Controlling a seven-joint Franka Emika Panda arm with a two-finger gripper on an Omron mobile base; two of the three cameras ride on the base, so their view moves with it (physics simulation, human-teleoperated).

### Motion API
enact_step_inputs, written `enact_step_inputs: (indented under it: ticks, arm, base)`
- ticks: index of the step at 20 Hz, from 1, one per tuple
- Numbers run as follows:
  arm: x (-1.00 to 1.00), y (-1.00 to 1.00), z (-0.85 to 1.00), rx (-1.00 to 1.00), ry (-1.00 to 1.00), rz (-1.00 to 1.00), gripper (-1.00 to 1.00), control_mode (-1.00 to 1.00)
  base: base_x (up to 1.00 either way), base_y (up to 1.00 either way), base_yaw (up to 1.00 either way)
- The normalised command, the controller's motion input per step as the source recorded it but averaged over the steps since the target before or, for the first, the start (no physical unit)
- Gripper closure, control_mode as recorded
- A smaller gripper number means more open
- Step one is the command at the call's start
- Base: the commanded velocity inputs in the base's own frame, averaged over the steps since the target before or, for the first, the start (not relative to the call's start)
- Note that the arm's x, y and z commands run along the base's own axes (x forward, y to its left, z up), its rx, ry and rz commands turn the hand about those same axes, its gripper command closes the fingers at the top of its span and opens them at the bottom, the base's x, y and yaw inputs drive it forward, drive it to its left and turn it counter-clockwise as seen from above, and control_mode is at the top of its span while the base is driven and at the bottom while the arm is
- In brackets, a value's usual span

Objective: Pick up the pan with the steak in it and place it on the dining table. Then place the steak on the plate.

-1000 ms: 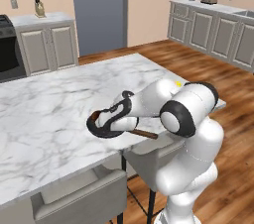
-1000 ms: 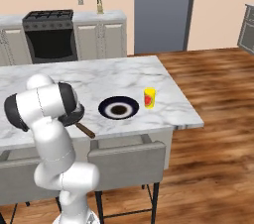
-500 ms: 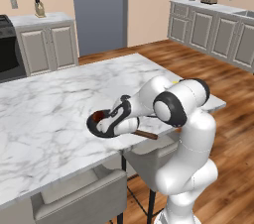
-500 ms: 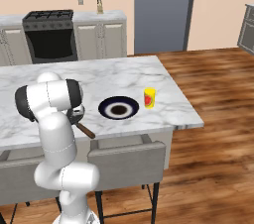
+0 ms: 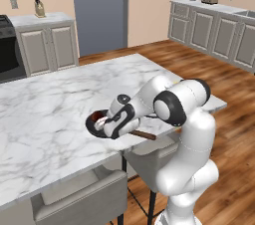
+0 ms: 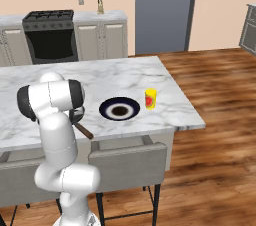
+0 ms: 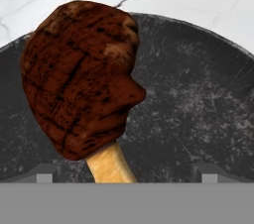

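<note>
On the dining table (image 5: 50,99), near its front edge, sits the dark pan (image 5: 92,122) with its brown handle (image 5: 144,135) pointing right. The steak (image 5: 98,118) lies inside it. My gripper (image 5: 105,125) hangs low over the pan, open. In the hand view the steak (image 7: 79,74) is close up, its pale bone end (image 7: 109,163) towards me, and the pan floor (image 7: 198,109) spreads around it. My gripper (image 7: 124,176) is open, and each fingertip (image 7: 43,174) stands wide of the meat. The blue-rimmed plate (image 6: 119,109) lies on the table right of the pan handle (image 6: 85,131).
A yellow cup (image 6: 150,98) stands just right of the plate. Grey chairs (image 6: 125,162) are tucked under the table's near edge. A stove (image 6: 50,37) and cabinets line the far wall. Bare marble spreads behind and left of the pan.
The elbow has swung a little to the right and the hand has sunk slightly closer onto the pan. Pan and steak have shifted slightly left; the plate has not moved; the jaws stay open.
</note>
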Motion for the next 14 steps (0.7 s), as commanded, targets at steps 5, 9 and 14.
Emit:
enact_step_inputs:
  ticks: [5,9,14]
  arm:
    - [0.01,0.00,0.00,0.00,0.00,0.00,-1.00,-1.00]
    - [0.00,0.00,0.00,0.00,0.00,0.00,1.00,-1.00]
    - [0.00,0.00,0.01,0.00,0.00,-0.01,1.00,-1.00]
  base:
    - [0.00,0.00,0.00]
    - [0.00,0.00,0.00]
    - [0.00,0.00,0.00]
